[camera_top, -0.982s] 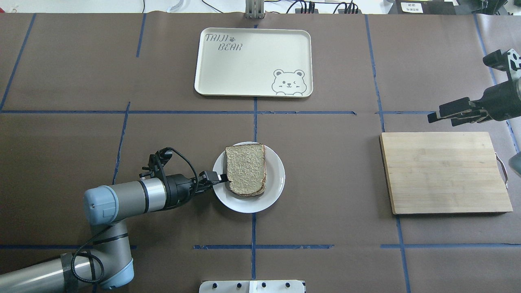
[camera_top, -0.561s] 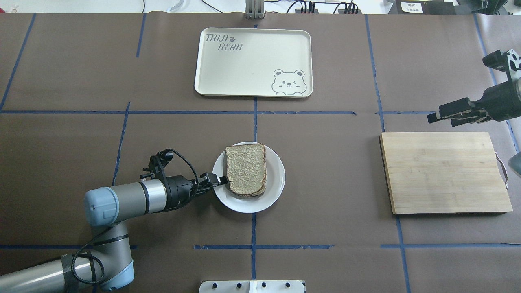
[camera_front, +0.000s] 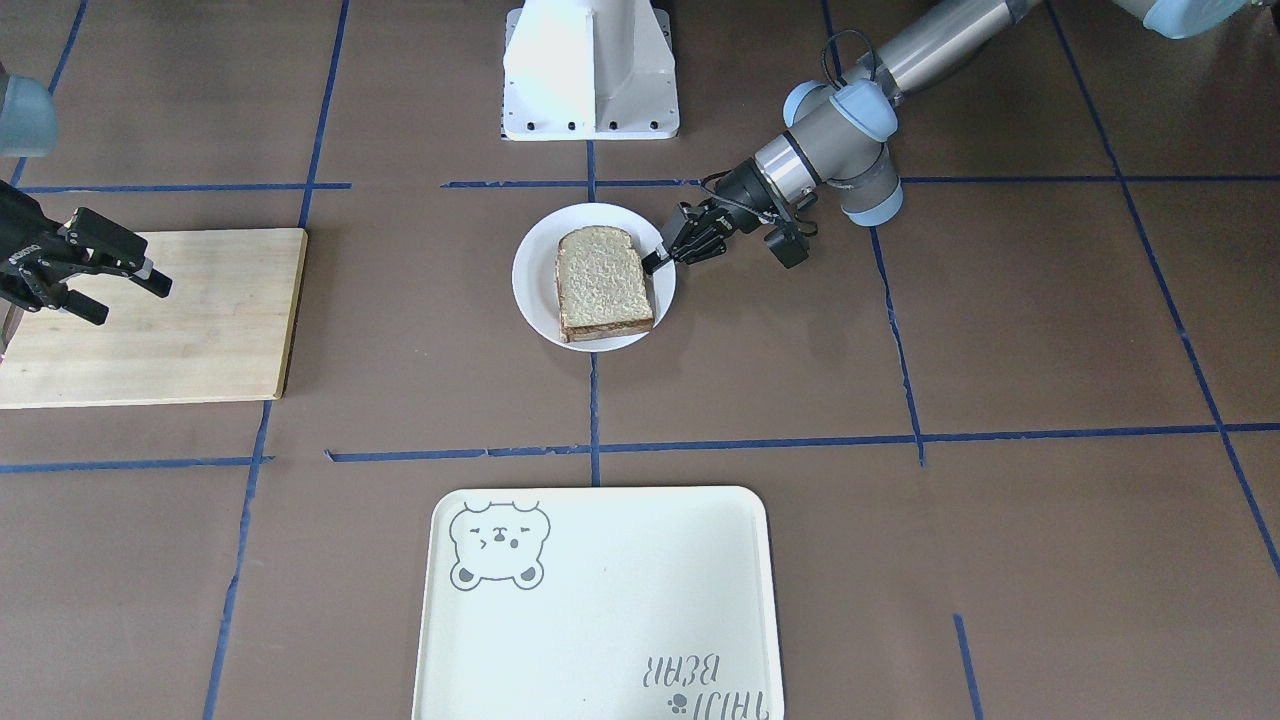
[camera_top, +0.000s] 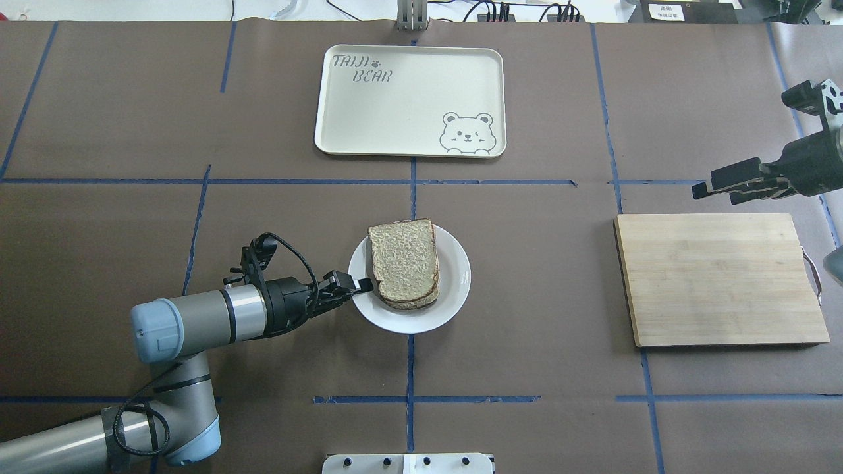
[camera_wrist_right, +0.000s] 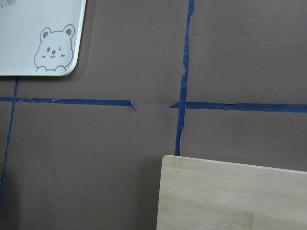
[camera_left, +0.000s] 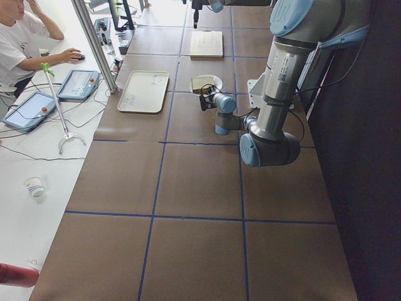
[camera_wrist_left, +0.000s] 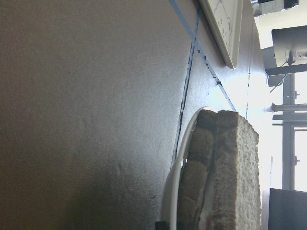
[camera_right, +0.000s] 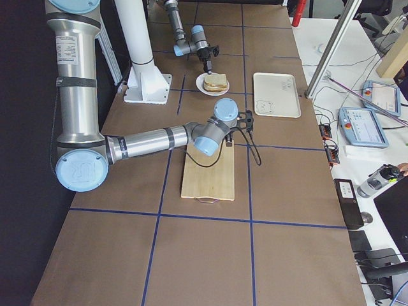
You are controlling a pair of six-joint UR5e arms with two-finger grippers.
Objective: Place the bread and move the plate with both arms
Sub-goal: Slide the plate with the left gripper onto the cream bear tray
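The bread (camera_top: 403,263) lies on the small white plate (camera_top: 454,276) near the table's middle. From the left wrist view the bread (camera_wrist_left: 225,172) looks like two stacked slices on the plate (camera_wrist_left: 175,191). My left gripper (camera_top: 359,284) is shut on the plate's left rim, low over the table. It also shows in the front view (camera_front: 655,262) beside the bread (camera_front: 602,283) and the plate (camera_front: 535,270). My right gripper (camera_top: 714,194) is open and empty, held above the far edge of the wooden board. It is also in the front view (camera_front: 132,303).
A cream bear tray (camera_top: 408,99) lies at the table's far middle, beyond the plate. A wooden cutting board (camera_top: 721,280) lies on the right. The white pedestal (camera_front: 590,65) stands at the robot's side of the table. Blue tape lines cross the brown cover.
The plate with the bread has been lifted a little off the table, to the right and away from the robot, with my left gripper on its rim. The right arm has not moved.
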